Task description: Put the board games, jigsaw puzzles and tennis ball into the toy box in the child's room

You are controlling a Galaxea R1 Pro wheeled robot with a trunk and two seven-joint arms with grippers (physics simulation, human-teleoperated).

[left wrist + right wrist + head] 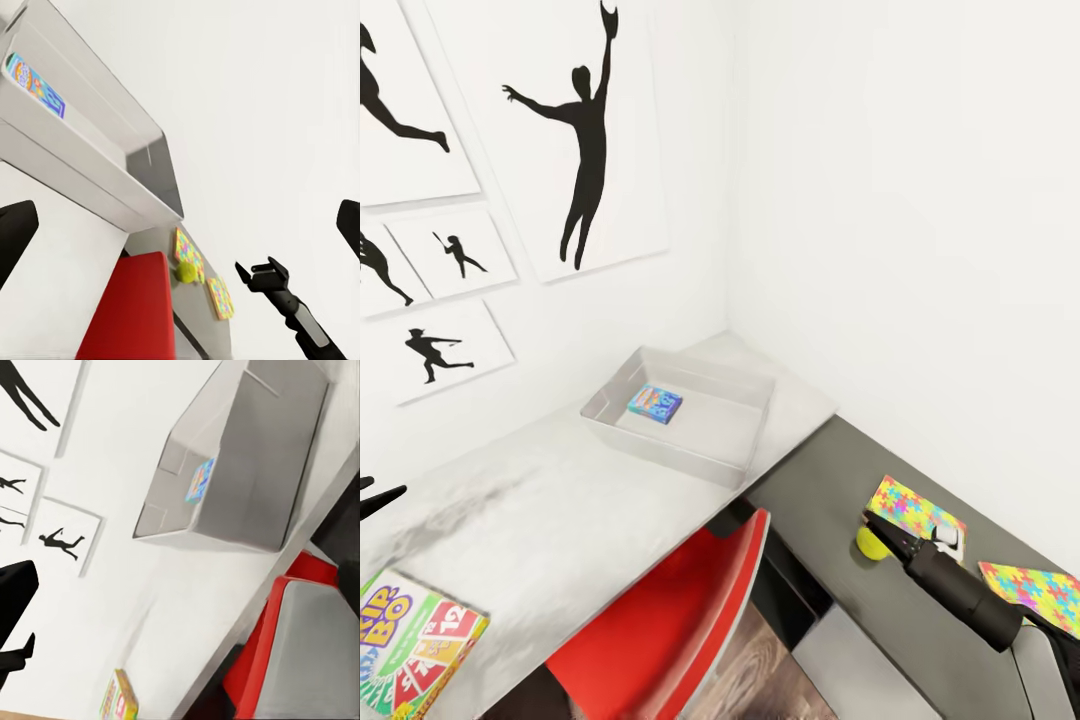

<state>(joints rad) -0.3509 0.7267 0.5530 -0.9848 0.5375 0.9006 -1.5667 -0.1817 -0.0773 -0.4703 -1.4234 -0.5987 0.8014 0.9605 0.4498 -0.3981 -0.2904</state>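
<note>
The light grey toy box (740, 452) sits in the table's corner, and a small blue board game (655, 404) lies flat inside it. A yellow, red and green board game (415, 645) rests on the near left of the light table top (540, 520). On the dark corner section lie two jigsaw puzzles (915, 508) (1035, 590), with the tennis ball (869, 545) beside the farther one. My right gripper (880, 527) hovers open well away from the ball, holding nothing. It also shows open in the left wrist view (256, 267). My left gripper (372, 496) is open at the far left, its fingers (15, 232) wide apart.
A red chair (670, 620) is tucked under the table between the light top and the dark section (830, 500). White walls close the corner behind the toy box, with black silhouette pictures (585, 130) on the left wall. Wood floor shows below the chair.
</note>
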